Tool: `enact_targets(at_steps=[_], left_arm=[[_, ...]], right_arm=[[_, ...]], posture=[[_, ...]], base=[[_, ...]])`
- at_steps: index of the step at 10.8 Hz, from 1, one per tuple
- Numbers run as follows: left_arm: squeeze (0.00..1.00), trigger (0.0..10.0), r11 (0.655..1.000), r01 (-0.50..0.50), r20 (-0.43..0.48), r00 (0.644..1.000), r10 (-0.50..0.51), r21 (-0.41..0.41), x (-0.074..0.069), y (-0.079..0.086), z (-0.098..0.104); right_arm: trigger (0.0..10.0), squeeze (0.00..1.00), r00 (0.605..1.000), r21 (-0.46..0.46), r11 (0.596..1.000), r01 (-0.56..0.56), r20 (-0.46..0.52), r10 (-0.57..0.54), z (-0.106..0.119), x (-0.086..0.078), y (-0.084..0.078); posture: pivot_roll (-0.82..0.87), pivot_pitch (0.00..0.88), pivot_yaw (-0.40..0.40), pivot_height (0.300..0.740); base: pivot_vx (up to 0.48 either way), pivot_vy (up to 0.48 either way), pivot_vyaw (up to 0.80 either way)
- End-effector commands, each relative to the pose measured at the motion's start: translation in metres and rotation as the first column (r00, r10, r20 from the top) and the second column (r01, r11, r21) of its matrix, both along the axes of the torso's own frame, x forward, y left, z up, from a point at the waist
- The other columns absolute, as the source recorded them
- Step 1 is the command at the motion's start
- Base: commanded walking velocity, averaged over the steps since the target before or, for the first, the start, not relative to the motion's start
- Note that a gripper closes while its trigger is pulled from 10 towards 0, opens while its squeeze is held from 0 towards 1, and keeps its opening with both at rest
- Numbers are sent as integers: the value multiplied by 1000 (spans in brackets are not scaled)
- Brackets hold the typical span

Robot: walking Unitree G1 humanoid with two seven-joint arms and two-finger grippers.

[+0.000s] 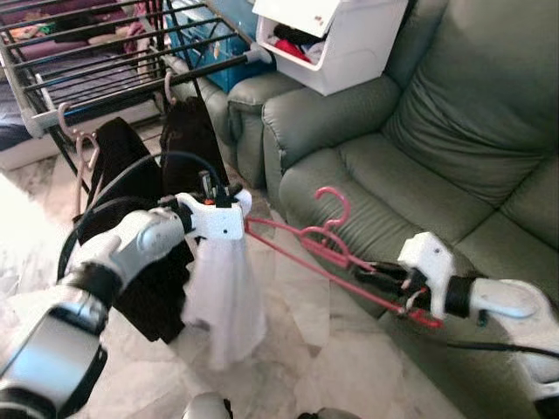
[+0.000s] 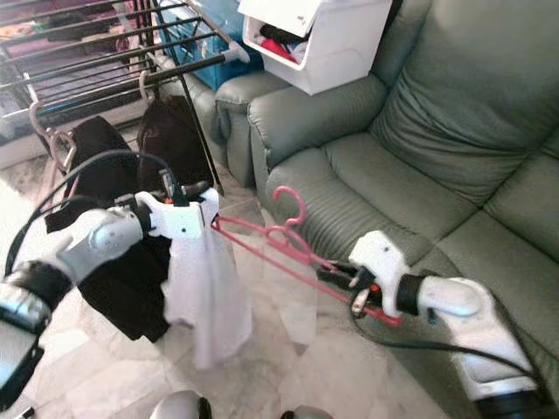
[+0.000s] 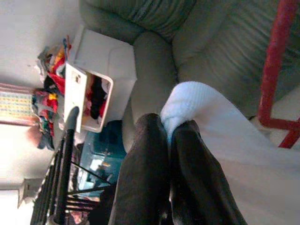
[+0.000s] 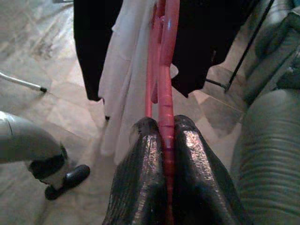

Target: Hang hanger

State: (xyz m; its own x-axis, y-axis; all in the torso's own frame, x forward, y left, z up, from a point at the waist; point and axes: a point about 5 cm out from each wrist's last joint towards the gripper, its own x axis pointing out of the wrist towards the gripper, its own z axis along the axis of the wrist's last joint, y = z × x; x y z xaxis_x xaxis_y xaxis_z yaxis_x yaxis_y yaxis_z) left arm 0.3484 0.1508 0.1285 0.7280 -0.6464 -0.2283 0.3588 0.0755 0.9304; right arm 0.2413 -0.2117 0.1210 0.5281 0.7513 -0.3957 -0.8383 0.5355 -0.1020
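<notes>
A green sofa (image 1: 437, 148) fills the robot's right side, with a drying rack (image 1: 105, 61) off to the left carrying dark garments (image 1: 188, 131) and a white storage bin (image 1: 336, 39) resting on the sofa arm. Between the arms, above the marble floor (image 1: 297, 349), a pink hanger (image 1: 327, 244) stretches level: the right hand (image 1: 384, 278) is clamped on its lower end, its hook rising beside the sofa seat. The left hand (image 1: 211, 194) pinches a white cloth (image 1: 223, 297) at the hanger's other end, fingers (image 3: 150, 178) closed on the fabric
</notes>
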Motion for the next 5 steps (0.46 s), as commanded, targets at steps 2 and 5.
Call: enact_targets(at_steps=[2,5], left_arm=[[0,10000,998,57,53,997,-58,32,1,-1,6],[0,10000,998,33,77,996,-37,59,4,9,6]], right_arm=[[10000,0,999,33,999,-29,35,28,21,4,-1],[10000,0,999,-10,999,-32,19,33,21,2,-8]], posture=[[-65,0,14,740],[-68,0,18,740]], base=[[0,0,0],[0,0,0]])
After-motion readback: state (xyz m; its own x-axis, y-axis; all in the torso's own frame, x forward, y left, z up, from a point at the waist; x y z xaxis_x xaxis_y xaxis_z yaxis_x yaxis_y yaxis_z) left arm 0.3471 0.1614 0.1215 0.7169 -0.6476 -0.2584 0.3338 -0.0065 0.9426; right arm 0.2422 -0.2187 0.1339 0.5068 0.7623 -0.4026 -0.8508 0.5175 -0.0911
